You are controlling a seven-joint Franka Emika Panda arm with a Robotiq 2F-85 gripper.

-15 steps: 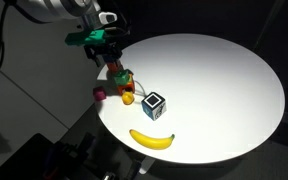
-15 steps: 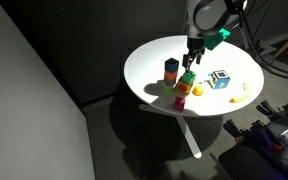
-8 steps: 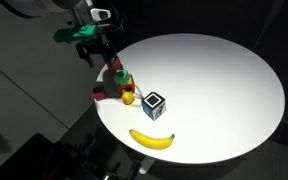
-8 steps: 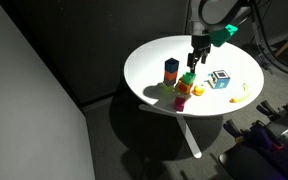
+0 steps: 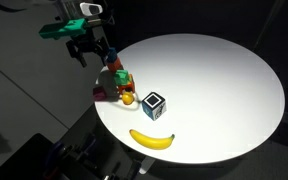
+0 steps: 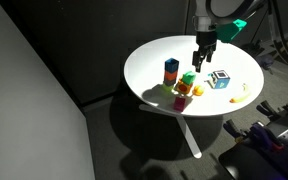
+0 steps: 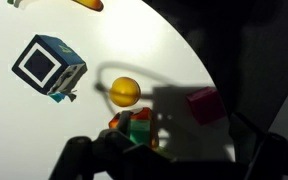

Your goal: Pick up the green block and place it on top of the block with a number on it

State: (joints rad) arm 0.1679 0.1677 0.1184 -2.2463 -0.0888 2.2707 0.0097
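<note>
The green block (image 6: 189, 79) sits on top of the multicoloured block with a number on it (image 6: 184, 91), near the table's edge. In the wrist view the green block (image 7: 141, 129) rests on the orange-red cube (image 7: 117, 122). The stack also shows in an exterior view (image 5: 122, 78). My gripper (image 5: 94, 48) hangs above and to the side of the stack, open and empty. It shows in both exterior views (image 6: 204, 56). In the wrist view its dark fingers (image 7: 174, 165) stand wide apart with nothing between them.
A pink cube (image 6: 180, 103) and an orange ball (image 6: 197, 91) lie beside the stack. A blue block (image 6: 171, 70) stands behind it. A blue cube with black-and-white markers on its faces (image 5: 154, 103) and a banana (image 5: 151, 138) lie on the round white table (image 5: 224, 90).
My gripper has risen up and away from the stack. The green block stays on the multicoloured block.
</note>
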